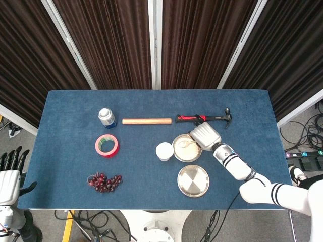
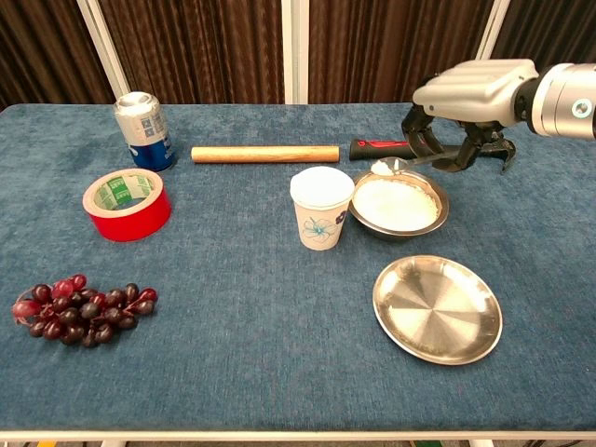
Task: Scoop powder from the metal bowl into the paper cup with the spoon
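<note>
Right hand: yr hand holds the spoon by its handle, fingers curled down round it; hand sits above the far-right rim of the metal bowl.
Spoon: held clear of the powder, bowl end over the far-left part of the metal bowl, w/ a small white heap of powder in it. Handle runs right into yr hand.
Metal bowl: on the worktop, right of centre, white powder inside, surface fairly level. Just beside the paper cup; can't tell if they touch.
Paper cup: upright, white w/ blue flower print, just left of the metal bowl. Contents not visible.
Left hand: off the worktop's near-left corner, head view only; fingers straight and apart, holding nothing.
Metal plate: near side of the metal bowl, apart from it.
Hammer: red/black grip, lying behind the metal bowl; partly hidden by yr hand in chest view.
Wooden rod: lying crosswise, left of the hammer.
Can: upright, far left.
Red tape roll: flat, near side of the can.
Grapes: dark red bunch, near-left.
</note>
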Robot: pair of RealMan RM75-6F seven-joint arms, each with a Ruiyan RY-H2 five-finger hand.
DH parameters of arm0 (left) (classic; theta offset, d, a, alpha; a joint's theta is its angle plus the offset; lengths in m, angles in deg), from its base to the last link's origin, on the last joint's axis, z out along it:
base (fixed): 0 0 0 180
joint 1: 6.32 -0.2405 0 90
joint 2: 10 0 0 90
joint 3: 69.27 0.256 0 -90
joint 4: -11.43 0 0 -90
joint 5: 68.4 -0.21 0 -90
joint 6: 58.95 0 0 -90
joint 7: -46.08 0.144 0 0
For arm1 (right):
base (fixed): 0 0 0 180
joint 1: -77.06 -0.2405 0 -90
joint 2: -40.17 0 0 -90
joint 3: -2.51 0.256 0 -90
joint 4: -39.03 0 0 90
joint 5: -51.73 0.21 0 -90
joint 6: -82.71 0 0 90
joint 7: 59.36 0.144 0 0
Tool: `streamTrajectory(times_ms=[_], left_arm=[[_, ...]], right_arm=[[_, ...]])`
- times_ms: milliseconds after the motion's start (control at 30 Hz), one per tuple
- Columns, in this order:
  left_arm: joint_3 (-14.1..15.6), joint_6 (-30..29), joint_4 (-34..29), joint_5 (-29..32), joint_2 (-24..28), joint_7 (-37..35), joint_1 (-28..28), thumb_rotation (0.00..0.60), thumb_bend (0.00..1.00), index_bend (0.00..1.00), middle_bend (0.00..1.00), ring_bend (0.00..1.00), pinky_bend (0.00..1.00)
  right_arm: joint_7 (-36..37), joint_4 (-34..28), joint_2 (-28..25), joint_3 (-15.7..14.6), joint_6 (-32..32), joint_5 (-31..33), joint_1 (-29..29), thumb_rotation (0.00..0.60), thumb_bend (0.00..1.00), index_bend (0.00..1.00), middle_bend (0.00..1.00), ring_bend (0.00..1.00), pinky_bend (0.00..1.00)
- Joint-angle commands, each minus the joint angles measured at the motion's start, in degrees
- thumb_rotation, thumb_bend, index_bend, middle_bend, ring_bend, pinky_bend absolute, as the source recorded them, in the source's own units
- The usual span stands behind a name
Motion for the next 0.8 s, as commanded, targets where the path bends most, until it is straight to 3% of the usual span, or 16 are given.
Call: streamTrajectory(times_ms=[33, 267, 600, 800], left_arm=[[0.03, -0.07, 0.09, -0.01, -0.04, -0.11, -0.06, 0.6, 0.1, 0.14, 0.1, 0.05, 0.04], [0.19, -0.22, 0.42, -0.02, -0.18, -0.52, -0.31, 0.6, 0.1, 0.14, 0.1, 0.05, 0.04], [0.24, -0.41, 1.21, 0.14, -0.62, -1.39, -0.65, 0.6, 0.1, 0.14, 0.1, 0.05, 0.04], [0.1, -0.3, 1.17, 0.27, -0.68, -1.48, -0.59, 0.6, 0.1, 0.14, 0.1, 0.05, 0.04]], right_arm=[[0.19, -2.93, -1.51, 1.48, -0.35, -1.15, -0.95, 0.6, 0.34, 0.6, 0.58, 0.22, 0.0], [-6.75, -5.07, -1.16, 2.49, -3.37, 0.31, -5.11, 0.6, 0.34, 0.6, 0.58, 0.22, 0.0], [-31.29, -5.23, 2.51, -0.9, -1.99, 7.42, -12.81, 0.6, 0.34, 0.6, 0.58, 0.22, 0.0], [-43.6, -5.38, 4.96, -3.54, 1.22, 7.63, -16.08, 0.6, 0.34, 0.6, 0.57, 0.22, 0.0]])
